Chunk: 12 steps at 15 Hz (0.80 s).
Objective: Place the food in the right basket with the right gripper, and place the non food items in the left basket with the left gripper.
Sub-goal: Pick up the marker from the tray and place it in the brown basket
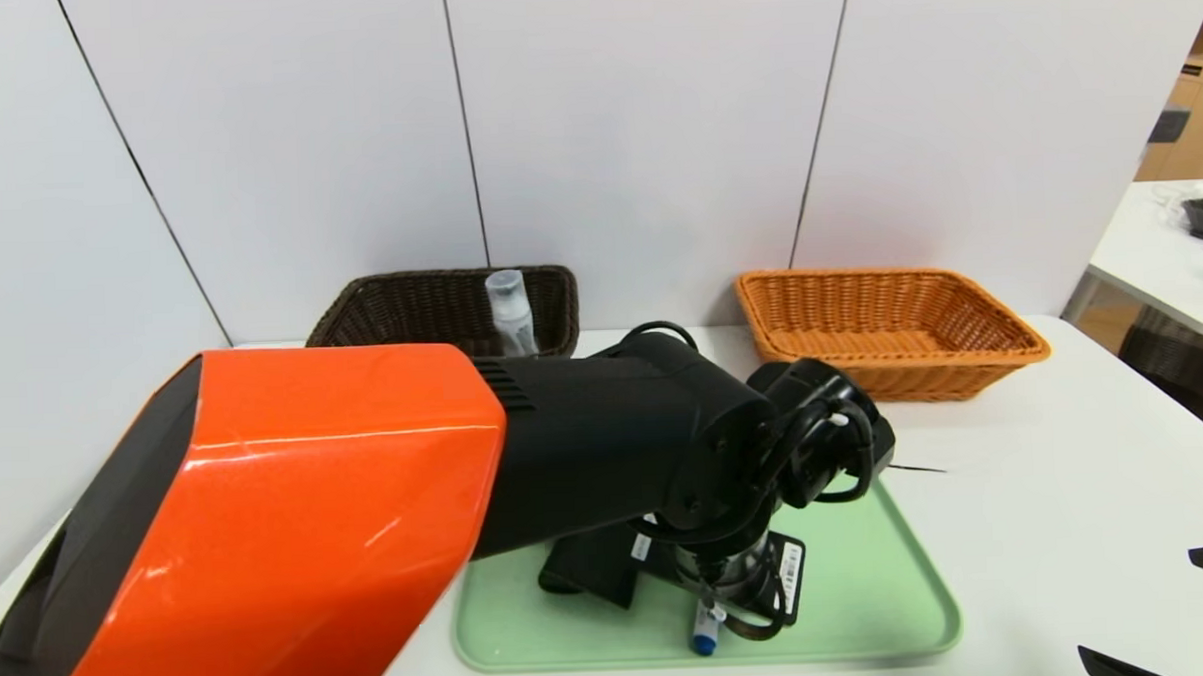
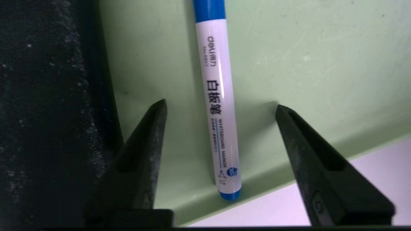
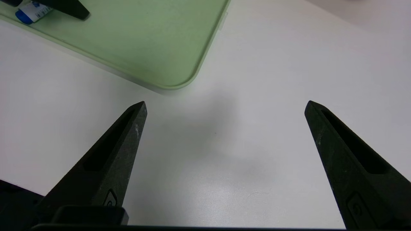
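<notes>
Straddling a whiteboard marker point(image 2: 221, 109), my left gripper point(image 2: 221, 106) stands over the green tray point(image 2: 305, 64) with its two black fingers point(image 2: 151, 134) apart, one on each side of the barrel and neither touching it. The marker lies flat on the tray near its front rim: a white barrel with a blue cap at the top of the left wrist frame and a blue end plug at the bottom. Its label reads "deli" by the cap, then three large Chinese characters, then "WHITEBOARD MARKER" in small dark print along a thin blue line. One marker is in sight. In the head frame its blue end point(image 1: 705, 637) shows at lower centre, below my left wrist. Two baskets sit against the wall: a dark brown basket point(image 1: 400, 310) at upper centre left, with one clear plastic bottle point(image 1: 512, 311) standing in it, and an orange basket point(image 1: 887, 333) at upper right. My right gripper point(image 3: 224, 106) hangs open over the white table point(image 3: 257, 80), beside the tray's corner.
</notes>
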{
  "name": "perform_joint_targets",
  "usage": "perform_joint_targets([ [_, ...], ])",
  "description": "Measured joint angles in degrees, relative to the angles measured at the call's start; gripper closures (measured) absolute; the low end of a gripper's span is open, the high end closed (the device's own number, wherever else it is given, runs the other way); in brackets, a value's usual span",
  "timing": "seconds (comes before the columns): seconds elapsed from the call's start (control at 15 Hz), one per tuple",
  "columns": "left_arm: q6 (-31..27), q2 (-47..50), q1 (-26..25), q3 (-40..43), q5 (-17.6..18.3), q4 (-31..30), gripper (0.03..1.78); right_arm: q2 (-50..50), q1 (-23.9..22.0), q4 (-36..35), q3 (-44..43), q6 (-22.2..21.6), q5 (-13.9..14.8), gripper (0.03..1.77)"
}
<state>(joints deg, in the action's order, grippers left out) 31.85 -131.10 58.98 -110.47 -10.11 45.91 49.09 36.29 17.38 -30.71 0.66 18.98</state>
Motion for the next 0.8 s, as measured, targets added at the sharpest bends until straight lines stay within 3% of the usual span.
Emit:
perform_joint_targets([
  [0.2, -0.1, 0.1, 0.1, 0.0, 0.1, 0.0, 1.02, -0.1, 0.1, 0.0, 0.1, 0.0, -0.2, 0.11],
  [0.27, -0.2, 0.1, 0.1, 0.0, 0.2, 0.1, 1.24, -0.1, 0.1, 0.0, 0.1, 0.0, -0.2, 0.11],
  [0.33, -0.2, 0.1, 0.1, 0.1, 0.3, 0.1, 1.64, -0.1, 0.2, 0.0, 0.1, 0.0, -0.2, 0.11],
  [0.67, -0.3, 0.5, 0.5, 0.0, 0.0, 0.8, 1.64, -0.2, 0.2, 0.0, 0.6, 0.0, -0.2, 0.11],
  [0.8, -0.4, 1.3, 1.0, 0.1, -1.7, 1.0, 1.64, -0.3, 0.2, 0.0, 0.7, 0.0, -0.2, 0.11],
])
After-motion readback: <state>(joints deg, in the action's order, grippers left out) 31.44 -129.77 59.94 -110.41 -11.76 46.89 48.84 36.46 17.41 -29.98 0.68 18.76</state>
